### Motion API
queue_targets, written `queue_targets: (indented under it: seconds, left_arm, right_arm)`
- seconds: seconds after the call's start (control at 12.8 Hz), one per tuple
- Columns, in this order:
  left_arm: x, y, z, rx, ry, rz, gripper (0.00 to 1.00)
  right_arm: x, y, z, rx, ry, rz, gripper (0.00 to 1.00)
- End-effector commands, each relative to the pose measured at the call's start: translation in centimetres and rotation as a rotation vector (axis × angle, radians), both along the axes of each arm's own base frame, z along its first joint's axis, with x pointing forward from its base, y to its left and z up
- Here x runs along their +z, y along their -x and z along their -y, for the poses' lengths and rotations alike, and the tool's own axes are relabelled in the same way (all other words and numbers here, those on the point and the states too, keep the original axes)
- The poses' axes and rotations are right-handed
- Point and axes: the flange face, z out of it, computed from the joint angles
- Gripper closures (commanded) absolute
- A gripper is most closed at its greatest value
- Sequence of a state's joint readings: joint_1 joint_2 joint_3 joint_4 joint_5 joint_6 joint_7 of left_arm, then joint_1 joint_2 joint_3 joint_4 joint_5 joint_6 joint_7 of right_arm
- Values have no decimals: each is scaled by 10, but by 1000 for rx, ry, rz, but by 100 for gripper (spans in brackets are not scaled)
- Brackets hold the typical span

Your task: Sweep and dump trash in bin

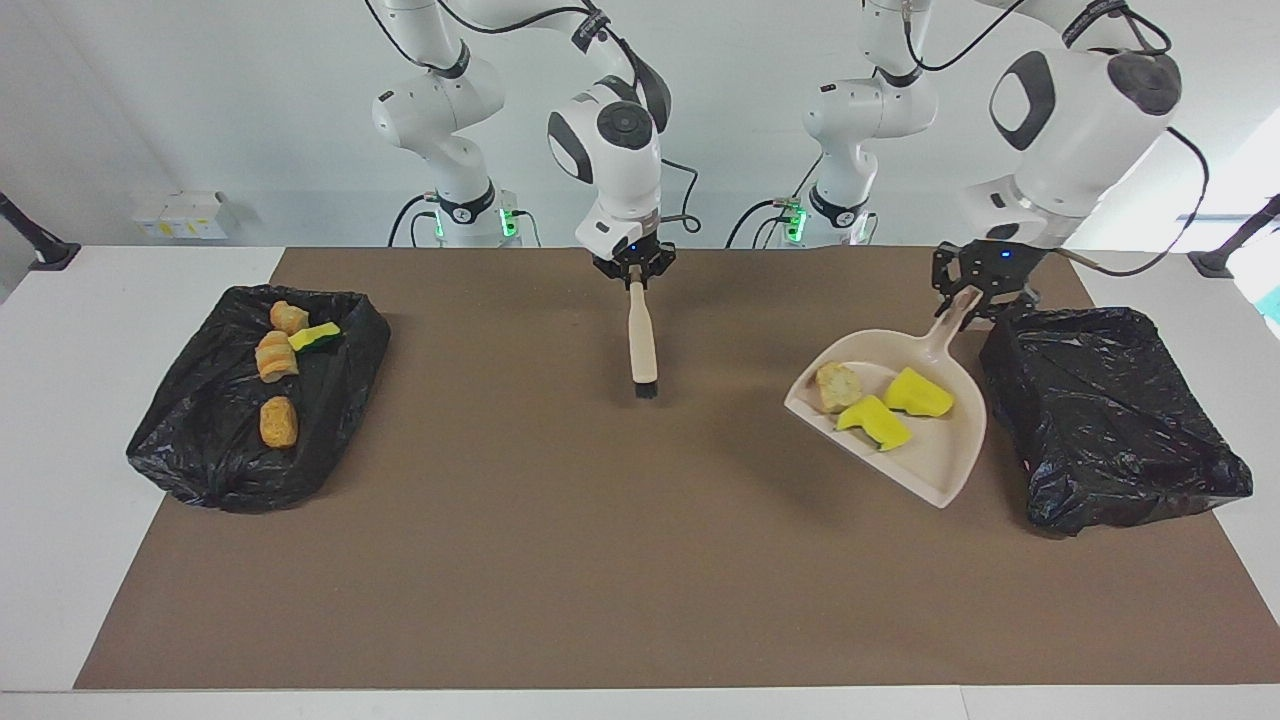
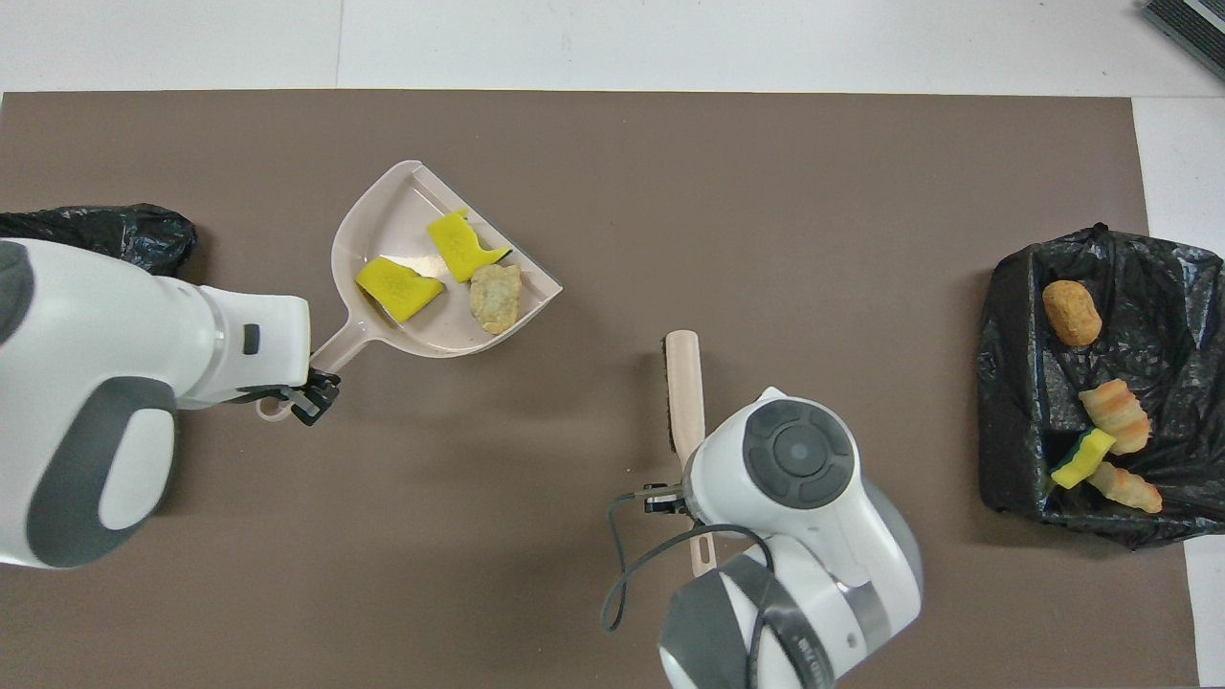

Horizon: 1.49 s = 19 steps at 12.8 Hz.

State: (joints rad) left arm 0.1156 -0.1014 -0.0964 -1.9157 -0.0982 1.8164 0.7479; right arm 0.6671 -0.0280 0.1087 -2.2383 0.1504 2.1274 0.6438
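Facing view: the left gripper (image 1: 968, 300) is clamped on the dustpan (image 1: 935, 460) handle, the pan raised just beside the black bin (image 1: 1110, 420), carrying three trash scraps (image 1: 878, 400). The right gripper (image 1: 634, 280) is closed on the brush (image 1: 642, 345), hanging bristles-down over the mat. Overhead view: four more scraps (image 2: 1101, 402) lie in the bin (image 2: 1014, 383) at the right arm's end.

Note the brown mat (image 1: 600, 560) covering the white bench (image 1: 60, 560). A small white box (image 1: 185, 214) sits at the bench edge nearest the robots, toward the right arm's end.
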Motion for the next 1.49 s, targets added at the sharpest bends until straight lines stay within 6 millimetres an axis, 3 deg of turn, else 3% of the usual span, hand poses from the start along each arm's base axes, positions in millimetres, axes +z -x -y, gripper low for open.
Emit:
queue_targets:
  seconds: [0.0,0.08,0.23,0.31,0.39,0.63,0.7,0.78,1.02,1.25,1.41]
  left_arm:
    - [9,2,-74,101,8,-24,100]
    - [14,4,-98,85,9,-17,100]
    - [17,15,-168,120,1,-1,100]
    - [21,20,-196,158,-1,5,100]
    - [26,25,-216,176,-12,10,100]
    - [36,28,-285,25,-206,-19,100]
    - [33,31,-315,-27,-224,-32,100]
    - [29,28,-332,-81,-260,-50,100]
    - [31,10,-324,-293,-473,-119,100]
    - [23,-13,-279,-442,-611,-218,100]
    - [26,-24,-259,-515,-707,-266,100]
  right_arm:
    - [-17,19,-20,-5,13,17,100]
    - [-27,26,-28,-3,25,13,100]
    - [-35,30,-34,-6,41,20,100]
    - [-35,30,-33,-22,49,16,76]
    - [-33,29,-34,-22,60,20,1]
    - [1,13,-33,-18,97,2,0]
    - [13,6,-29,-19,105,-7,0]
    - [26,-3,-23,-24,115,-3,0]
    - [78,-39,1,11,132,-15,0]
    - [133,-80,40,75,144,-29,0]
    - [158,-105,80,128,128,-19,0]
